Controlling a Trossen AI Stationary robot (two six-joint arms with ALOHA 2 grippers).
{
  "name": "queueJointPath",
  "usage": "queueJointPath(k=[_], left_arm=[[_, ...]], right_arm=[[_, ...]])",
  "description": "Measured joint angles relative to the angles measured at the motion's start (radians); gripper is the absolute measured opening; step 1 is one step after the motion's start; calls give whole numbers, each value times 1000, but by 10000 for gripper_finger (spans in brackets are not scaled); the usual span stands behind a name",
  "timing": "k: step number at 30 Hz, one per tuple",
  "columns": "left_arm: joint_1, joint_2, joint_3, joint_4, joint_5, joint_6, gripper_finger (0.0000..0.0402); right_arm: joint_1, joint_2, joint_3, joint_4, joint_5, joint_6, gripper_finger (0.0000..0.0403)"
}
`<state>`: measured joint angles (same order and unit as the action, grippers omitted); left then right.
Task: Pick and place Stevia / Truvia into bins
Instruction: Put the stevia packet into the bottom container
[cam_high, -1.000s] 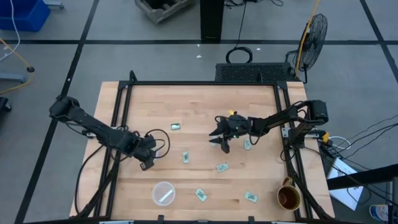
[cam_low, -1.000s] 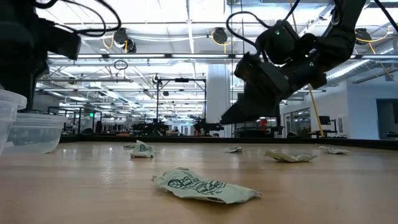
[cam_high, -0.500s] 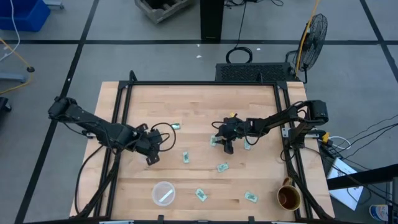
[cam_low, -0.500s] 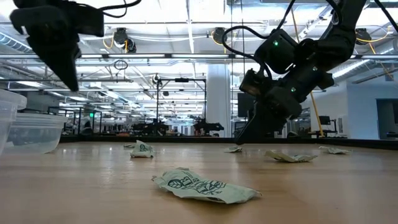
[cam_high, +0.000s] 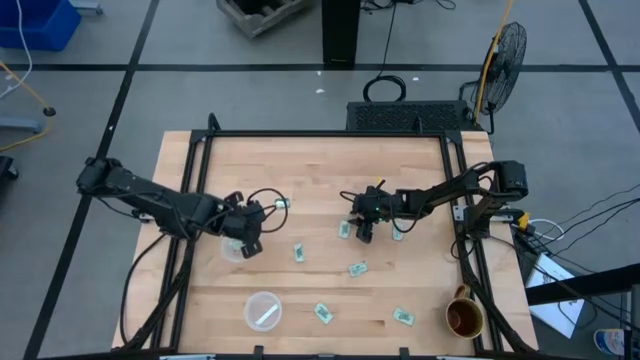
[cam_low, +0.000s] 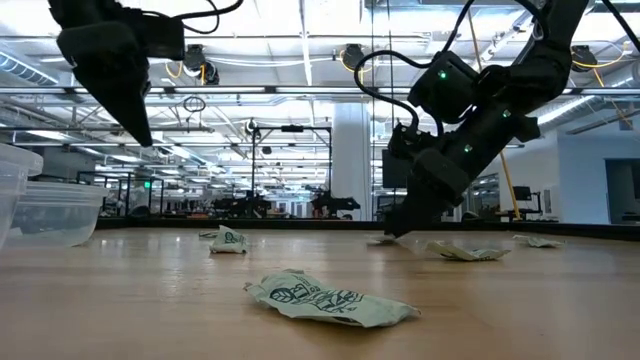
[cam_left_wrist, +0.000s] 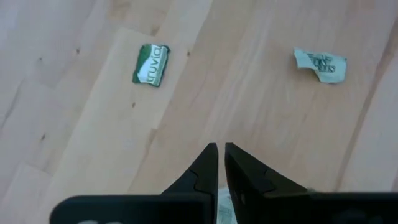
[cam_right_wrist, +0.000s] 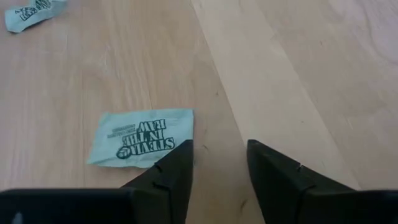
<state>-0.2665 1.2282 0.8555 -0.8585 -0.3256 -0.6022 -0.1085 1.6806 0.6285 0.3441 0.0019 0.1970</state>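
Note:
Several pale green Stevia / Truvia sachets lie scattered on the wooden table (cam_high: 320, 170). My right gripper (cam_high: 362, 230) stands open and low over the wood, with one sachet (cam_right_wrist: 143, 138) lying just outside one finger (cam_right_wrist: 168, 171) and bare wood between the two. My left gripper (cam_high: 250, 225) hangs above the table, its fingers (cam_left_wrist: 202, 168) nearly together. A pale scrap shows behind their roots; I cannot tell if it is held. Ahead of it lie a green Truvia sachet (cam_left_wrist: 151, 64) and a paler one (cam_left_wrist: 320, 65). One clear bin (cam_high: 250, 300) holds a sachet; another bin (cam_high: 233, 248) sits beside the left gripper.
A brown-gold mug (cam_high: 465, 318) stands at the table's front right corner. Black frame rails (cam_high: 320, 134) run along the table's edges. In the low view a crumpled sachet (cam_low: 330, 300) lies close by and the stacked clear cups (cam_low: 40, 205) sit at the left.
The left gripper has moved from beside the near cup toward the table's middle and risen. The right gripper has come down to the table beside a sachet.

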Motion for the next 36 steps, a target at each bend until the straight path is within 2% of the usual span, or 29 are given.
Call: queueJointPath(k=[10,15,20,22,26,36], left_arm=[[51,0,0,0,0,0,37],[61,0,0,0,0,1,37],[65,0,0,0,-7,28,37],[65,0,0,2,-17,30,37],[65,0,0,23,-17,32,37],[64,0,0,115,-17,132,37]], right_arm=[[2,0,0,51,-9,4,121],[13,0,0,45,-101,31,123],[42,0,-1,32,-106,9,122],[51,3,-1,32,-87,-7,121],[57,3,-1,13,21,-22,120],[72,3,-6,17,23,1,120]])
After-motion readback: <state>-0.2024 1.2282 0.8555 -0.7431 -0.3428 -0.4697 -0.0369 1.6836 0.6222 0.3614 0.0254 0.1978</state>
